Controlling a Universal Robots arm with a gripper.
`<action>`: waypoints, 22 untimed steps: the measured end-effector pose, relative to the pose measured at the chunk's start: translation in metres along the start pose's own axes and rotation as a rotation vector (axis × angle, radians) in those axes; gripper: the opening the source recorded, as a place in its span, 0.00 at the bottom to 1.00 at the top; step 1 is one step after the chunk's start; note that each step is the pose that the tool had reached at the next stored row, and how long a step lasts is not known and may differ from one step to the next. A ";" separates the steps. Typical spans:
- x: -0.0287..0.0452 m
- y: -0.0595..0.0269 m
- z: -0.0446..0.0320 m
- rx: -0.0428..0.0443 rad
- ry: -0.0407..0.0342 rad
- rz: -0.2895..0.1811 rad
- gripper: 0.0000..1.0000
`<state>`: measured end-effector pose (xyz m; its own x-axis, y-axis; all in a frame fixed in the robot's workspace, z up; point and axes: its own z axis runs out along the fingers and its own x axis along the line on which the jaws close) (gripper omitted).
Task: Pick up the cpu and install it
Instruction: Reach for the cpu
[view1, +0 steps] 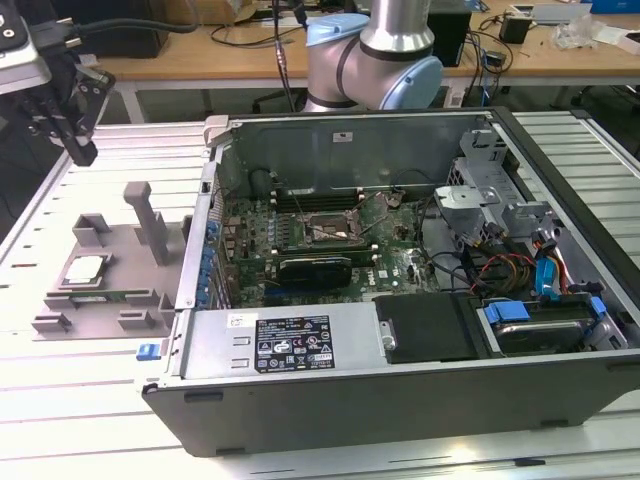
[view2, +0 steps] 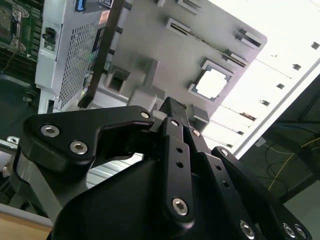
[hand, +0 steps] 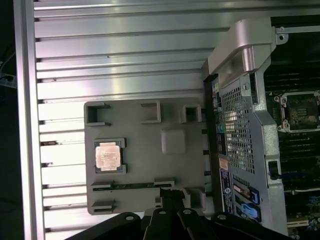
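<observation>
**CPU Lay in Its Holder, Gripper Closed and Apart From It**

At the exterior view's left, the gripper (view1: 78, 150) hovered over the slatted metal table (view1: 60, 400). Its 2 black fingers (view2: 172, 165) were drawn together with nothing between them, and it was well apart from the cpu (view1: 85, 270).

The cpu lay flat in a square pocket of a grey holder block (view1: 125, 275) resting on the table. It was a small, flat square with a silvery-grey metal top and a thin darker rim. In the first wrist view the top (hand: 108, 155) took on a pale coppery sheen. In the second wrist view it (view2: 212, 82) glared almost white. A long, thin green memory stick (view1: 105, 296) lay in a slot of the same holder, just beside the cpu.

To the right of the holder and close against it, the open computer case (view1: 400, 400) lay on its side. Inside it was the green motherboard (view1: 390, 265), with its square metal-framed socket (view1: 325, 225) near the middle. Behind the case stood the arm's silver-and-blue joint (view1: 375, 55). Blue-tabbed drive bays (view1: 530, 320) occupied the case's right end.
</observation>
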<state>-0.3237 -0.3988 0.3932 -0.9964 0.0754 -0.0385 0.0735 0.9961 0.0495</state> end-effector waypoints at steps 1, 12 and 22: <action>0.0023 -0.0002 -0.0001 0.0000 -0.0002 0.000 0.11; 0.0311 -0.0027 0.0075 -0.0001 -0.0015 0.000 0.11; 0.0343 -0.0019 0.0319 0.0000 -0.0015 0.000 0.11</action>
<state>-0.3567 -0.3966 0.3600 -0.9964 0.0754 -0.0400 0.0734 0.9961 0.0495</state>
